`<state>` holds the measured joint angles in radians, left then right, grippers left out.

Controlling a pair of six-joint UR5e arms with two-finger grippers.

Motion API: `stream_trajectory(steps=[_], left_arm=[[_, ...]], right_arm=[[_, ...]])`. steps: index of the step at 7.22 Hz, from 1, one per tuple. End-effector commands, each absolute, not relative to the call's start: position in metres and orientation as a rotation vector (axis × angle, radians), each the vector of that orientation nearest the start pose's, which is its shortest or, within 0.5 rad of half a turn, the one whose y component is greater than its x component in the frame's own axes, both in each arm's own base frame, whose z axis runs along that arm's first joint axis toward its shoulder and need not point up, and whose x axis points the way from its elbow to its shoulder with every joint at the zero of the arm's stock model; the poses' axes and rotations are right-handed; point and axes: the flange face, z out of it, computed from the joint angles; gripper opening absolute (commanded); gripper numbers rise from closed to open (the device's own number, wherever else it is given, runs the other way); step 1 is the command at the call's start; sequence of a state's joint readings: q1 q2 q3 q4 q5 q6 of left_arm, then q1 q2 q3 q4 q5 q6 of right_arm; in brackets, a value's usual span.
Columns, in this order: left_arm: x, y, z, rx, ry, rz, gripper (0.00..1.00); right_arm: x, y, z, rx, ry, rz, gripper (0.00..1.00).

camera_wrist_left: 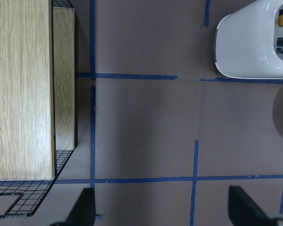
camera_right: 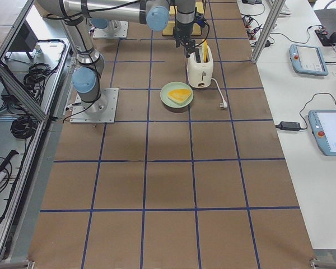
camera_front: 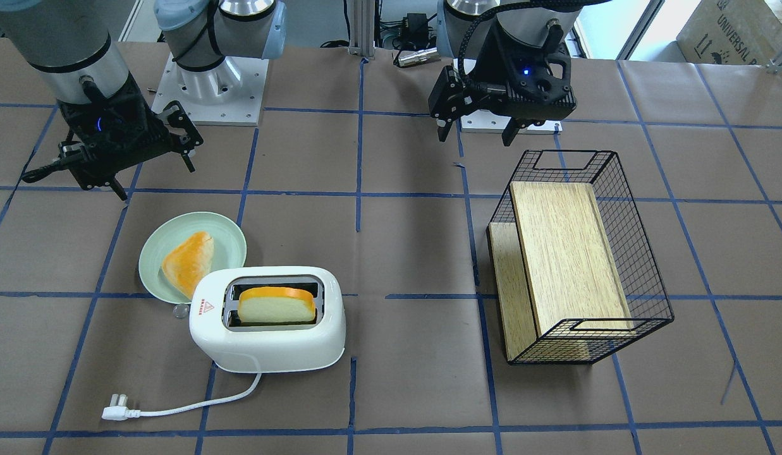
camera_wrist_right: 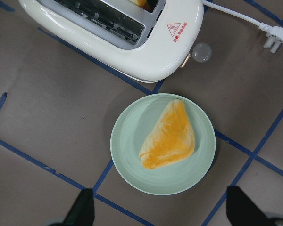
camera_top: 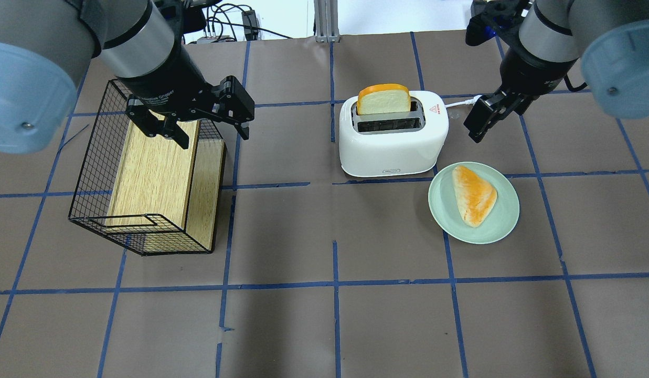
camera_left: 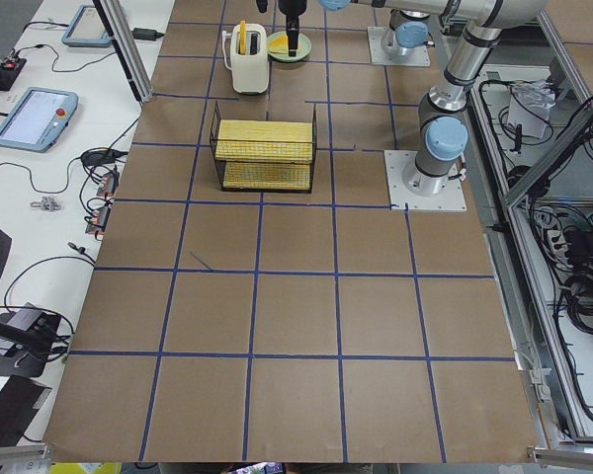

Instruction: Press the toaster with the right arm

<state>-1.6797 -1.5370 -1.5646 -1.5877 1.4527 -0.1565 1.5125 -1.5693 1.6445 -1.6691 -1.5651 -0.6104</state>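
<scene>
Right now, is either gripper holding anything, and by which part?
Nothing is held. The left gripper by the basket and the right gripper near the toaster both have open, empty jaws.

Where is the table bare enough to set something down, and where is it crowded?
Bare: the stretch between the wire basket and the toaster, and the table along the robot's edge. Crowded: the toaster's right end, with plate, cord and right pincer close by.

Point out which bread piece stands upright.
The slice standing in the toaster slot; the other, triangular piece lies flat on the green plate.
</scene>
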Motion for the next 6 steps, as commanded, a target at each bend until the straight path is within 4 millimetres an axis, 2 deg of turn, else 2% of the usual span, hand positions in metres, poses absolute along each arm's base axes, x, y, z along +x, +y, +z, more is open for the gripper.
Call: stream_trajectory(steps=[1,6], left_arm=[[-0.1963,-0.4609,0.5063,-0.075,3.261,-0.012,1.0],[-0.1963,-0.4609,0.5063,-0.075,3.261,-0.012,1.0]], right_arm=[[0.1051,-0.5007,0.4608,-0.859,3.022,-0.038,1.0],[0.1059,-0.4998,0.4594,-0.862,3.013,-0.04,1.0]])
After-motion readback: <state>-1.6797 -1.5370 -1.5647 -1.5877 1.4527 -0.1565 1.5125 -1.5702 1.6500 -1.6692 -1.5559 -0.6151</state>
